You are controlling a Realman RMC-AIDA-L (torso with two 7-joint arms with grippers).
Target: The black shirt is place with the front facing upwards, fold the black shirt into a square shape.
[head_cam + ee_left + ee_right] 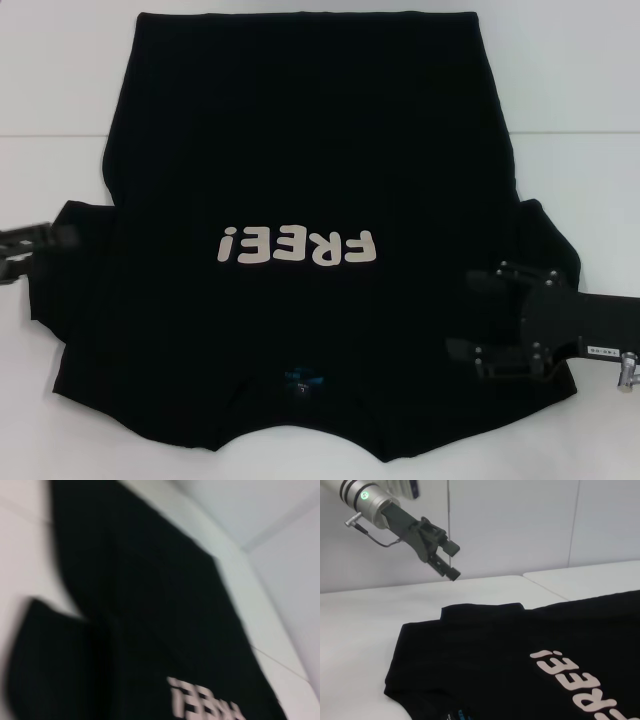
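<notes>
Ideally, with the black FREE! T-shirt [300, 180] flat, print up, on the white worktop [60, 80], both wide-open tools, left [62, 236] and right [462, 312], needed matching sleeve-edge pinches from you.

The shirt [300, 150] bears off-white "FREE!" across its front, reading upside down in the head view. A small blue neck label [303, 380] sits at the collar; its writing is too small to read.
</notes>
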